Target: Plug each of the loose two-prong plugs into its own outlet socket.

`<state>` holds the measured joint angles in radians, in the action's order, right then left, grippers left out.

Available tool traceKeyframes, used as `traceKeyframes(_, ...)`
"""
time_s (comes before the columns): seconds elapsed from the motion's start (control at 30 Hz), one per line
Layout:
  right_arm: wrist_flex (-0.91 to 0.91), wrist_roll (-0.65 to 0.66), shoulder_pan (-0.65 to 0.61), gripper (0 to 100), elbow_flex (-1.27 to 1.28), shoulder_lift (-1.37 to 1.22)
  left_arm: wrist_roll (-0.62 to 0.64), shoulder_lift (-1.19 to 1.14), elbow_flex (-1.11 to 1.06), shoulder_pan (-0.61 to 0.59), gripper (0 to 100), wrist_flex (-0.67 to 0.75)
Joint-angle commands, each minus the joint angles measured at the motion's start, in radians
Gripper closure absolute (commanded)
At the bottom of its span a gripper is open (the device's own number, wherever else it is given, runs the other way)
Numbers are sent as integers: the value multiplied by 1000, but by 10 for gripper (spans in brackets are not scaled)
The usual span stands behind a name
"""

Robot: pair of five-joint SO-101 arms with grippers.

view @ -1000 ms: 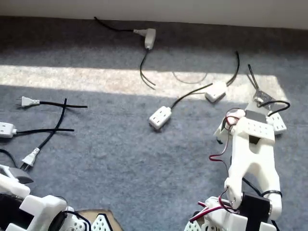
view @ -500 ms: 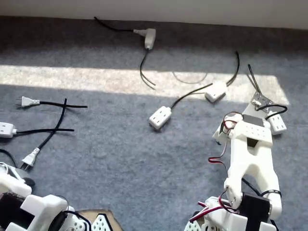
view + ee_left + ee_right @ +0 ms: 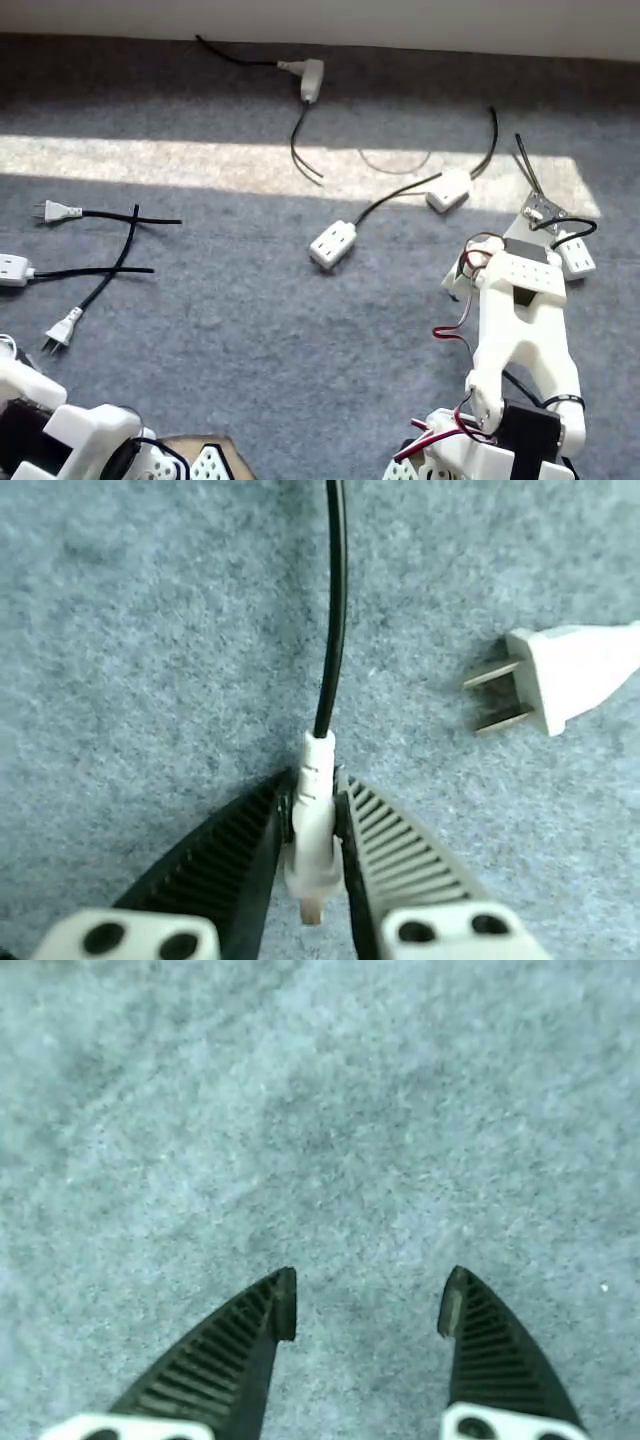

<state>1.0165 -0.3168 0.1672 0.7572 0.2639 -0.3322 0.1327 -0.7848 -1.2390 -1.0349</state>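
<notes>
near-left corner of the grey carpet (image 3: 220,330): left gripper (image 3: 313,798) clamped on a white two-prong plug (image 3: 312,855), long axis in line with it. nearest white outlet socket (image 3: 12,268): left edge, near. right gripper (image 3: 365,1300): spread apart.

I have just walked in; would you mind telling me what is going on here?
Two robot arms are working on loose plugs and outlet sockets spread over grey carpet. The left gripper has its jaws shut on a white plug with a black cord, and another two-prong plug lies free beside it. The right gripper hangs open over bare carpet. The held plug is not yet in any socket; white sockets lie farther out.
</notes>
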Motion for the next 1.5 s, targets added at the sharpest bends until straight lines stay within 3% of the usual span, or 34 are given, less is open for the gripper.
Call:
traceKeyframes(0.0,-8,12,15,769,-4,30,14,42,38,114,947,-109)
traceKeyframes(0.2,-10,14,15,769,-4,30,238,148,354,398,947,-460)
traceKeyframes(0.33,-21,14,15,769,-1,30,345,268,616,604,950,-605)
traceKeyframes(0.4,-56,14,15,769,25,30,368,320,719,711,995,-615)
traceKeyframes(0.6,-191,14,13,769,114,30,525,449,924,1000,995,-618)
traceKeyframes(0.77,-202,14,10,770,122,30,641,559,857,1171,995,-609)
traceKeyframes(0.9,-200,14,10,771,122,30,666,751,748,1288,994,-516)
traceKeyframes(1.0,-200,14,10,771,122,30,615,970,599,1331,994,-336)
traceKeyframes(1.13,-200,14,10,771,122,30,617,1230,257,1337,994,-21)
traceKeyframes(1.3,-203,14,8,771,122,30,660,1443,-183,1339,994,247)
traceKeyframes(1.47,-202,14,8,771,122,33,758,1603,-346,1339,994,345)
